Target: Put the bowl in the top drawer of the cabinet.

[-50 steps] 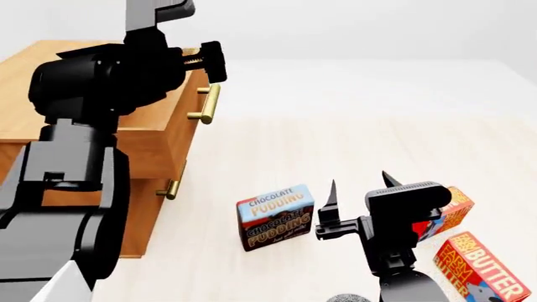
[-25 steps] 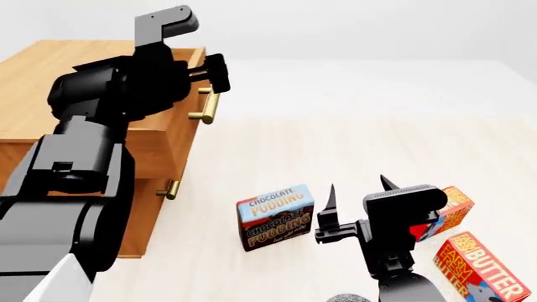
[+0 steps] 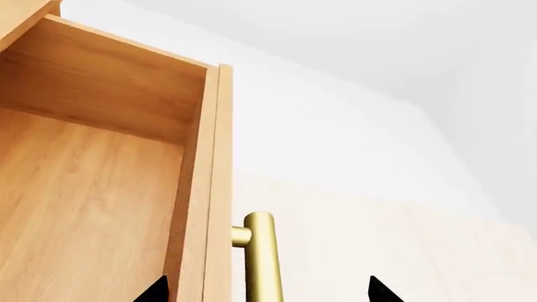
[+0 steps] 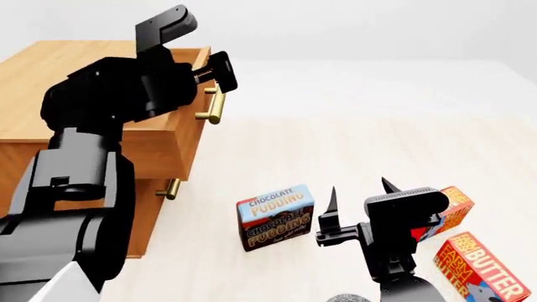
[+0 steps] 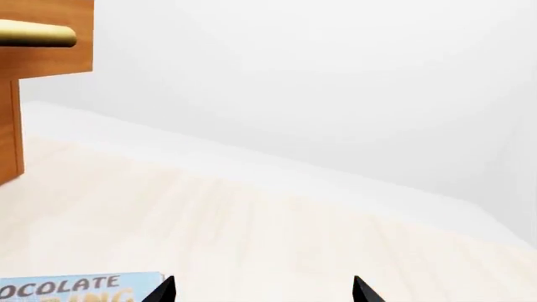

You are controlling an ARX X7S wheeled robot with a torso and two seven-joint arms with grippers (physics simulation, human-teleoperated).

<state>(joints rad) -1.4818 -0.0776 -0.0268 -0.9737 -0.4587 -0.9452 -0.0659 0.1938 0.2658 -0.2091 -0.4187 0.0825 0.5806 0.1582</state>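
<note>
- the bowl is hard to find: only a small grey speckled curve [image 4: 348, 297] peeks in at the bottom edge of the head view, right of centre, and it may be the bowl's rim. it is too cropped to be sure.
- the top drawer [image 4: 160, 135] sits at the upper left of the head view, pulled out from the cabinet [image 4: 50, 69]. compared with a second ago, its front and brass handle [image 4: 214, 104] have come further out toward the middle of the frame.
- the left wrist view looks down into the drawer's bare wooden inside [image 3: 84, 207]; nothing lies in it.
- the left gripper [image 4: 220, 72] is at the handle, upper left of centre. in the left wrist view its two dark fingertips [image 3: 155, 290] stand apart on either side of the drawer front and handle bar [image 3: 261, 258], not visibly pinching it.
- judged from this, the drawer is only partly open and still being pulled out, and fetching the bowl comes after that.
- the right gripper [image 4: 359, 189] hovers at the lower right of the head view, fingers spread wide and holding nothing.
- a chocolate pudding box [image 4: 275, 217] stands just to its left; a butter box [image 4: 478, 267] and an orange box [image 4: 453, 211] sit at the lower right corner.
- the surface is pale wood-grain flooring [image 4: 353, 145]; beyond it are plain white walls.
</note>
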